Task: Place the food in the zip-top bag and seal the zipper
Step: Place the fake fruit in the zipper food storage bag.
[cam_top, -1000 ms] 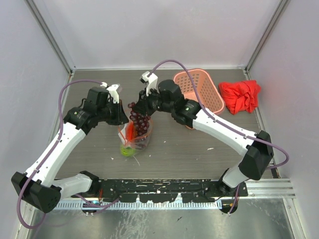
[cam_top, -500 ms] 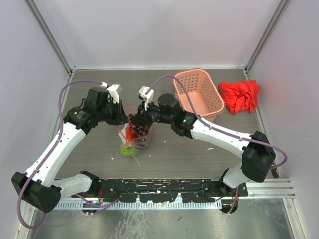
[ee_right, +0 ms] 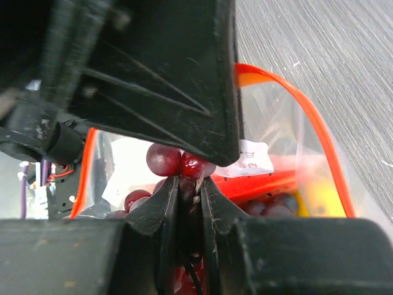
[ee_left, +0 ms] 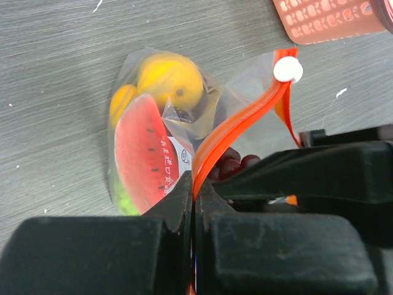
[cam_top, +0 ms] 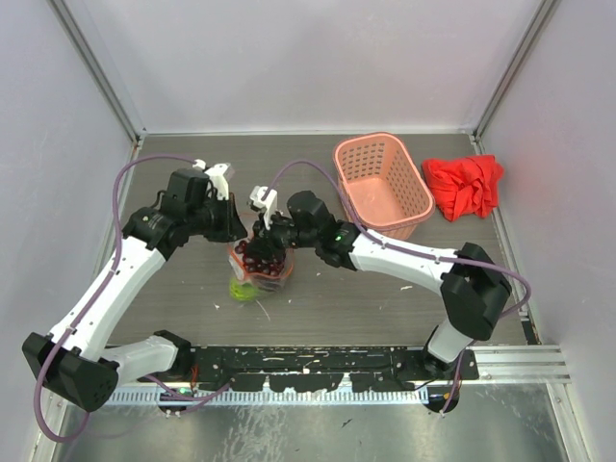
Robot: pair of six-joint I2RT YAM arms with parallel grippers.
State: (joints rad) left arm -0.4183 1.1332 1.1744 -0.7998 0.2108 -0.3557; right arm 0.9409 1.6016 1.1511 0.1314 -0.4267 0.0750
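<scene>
**a:** where's the bag right now, and why is it propped up like that?

**b:** the bag (ee_left: 245, 77) hangs right under the left claw (ee_left: 193, 187). that claw is clenched tight on the orange-red zipper strip (ee_left: 239, 120) on one side of the mouth. my guess is it's holding that edge up so the mouth gapes and stuff can drop in.

**a:** and the other claw?

**b:** the right claw (ee_right: 187, 184) is pinched on the top of the grapes (ee_right: 164, 158). the bunch dangles just below its tips, already down inside the open mouth. the strip loops around both sides of that claw, so it's reaching into the bag, not hovering beside it.

**a:** anything in there already?

**b:** yeah, a yellow fruit (ee_left: 169, 77) sits deeper in, past the left claw's tips, and the green rind of a watermelon slice is at the very bottom resting on the table (cam_top: 366, 289).

**a:** zipper done?

**b:** nope, wide open. the white slider (ee_left: 287, 69) is parked at the far end of the strip from the left claw. i'd say the grapes need letting go first, then the seal.

**a:** the basket and cloth?

**b:** the basket (cam_top: 358, 154) and red cloth (cam_top: 464, 186) are well off behind the right claw, touching nothing.
</scene>
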